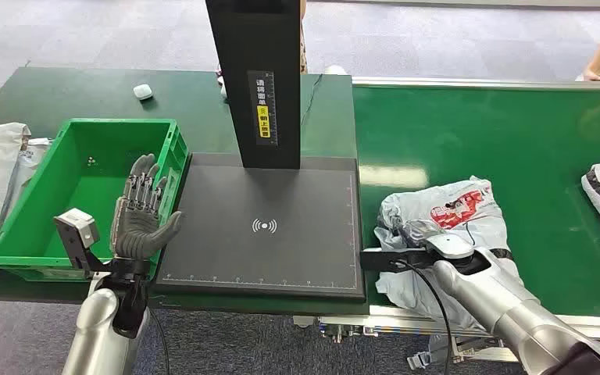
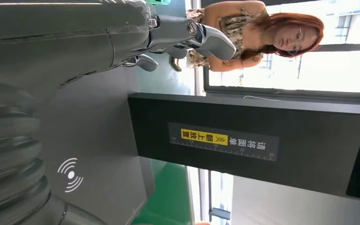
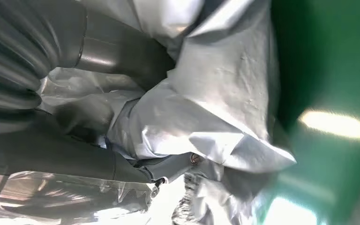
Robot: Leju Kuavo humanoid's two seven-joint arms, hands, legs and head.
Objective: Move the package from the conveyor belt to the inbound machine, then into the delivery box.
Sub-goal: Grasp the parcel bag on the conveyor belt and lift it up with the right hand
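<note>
One package (image 1: 445, 223) gripped by right hand (image 1: 426, 238) fingers | left hand (image 1: 141, 211) fingers wide | one bin (image 1: 16, 234)

The left robot hand (image 1: 142, 209) stands upright with its fingers spread and empty, palm turned toward the right arm, while the right robot hand (image 1: 418, 234) reaches forward, fingers closed on the grey package (image 1: 445, 211).

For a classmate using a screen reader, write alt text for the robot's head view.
The robot's right hand grips a crumpled grey package on the green conveyor belt, beside the black inbound machine. Its left hand is raised open, fingers spread, in front of an empty green delivery box.
</note>
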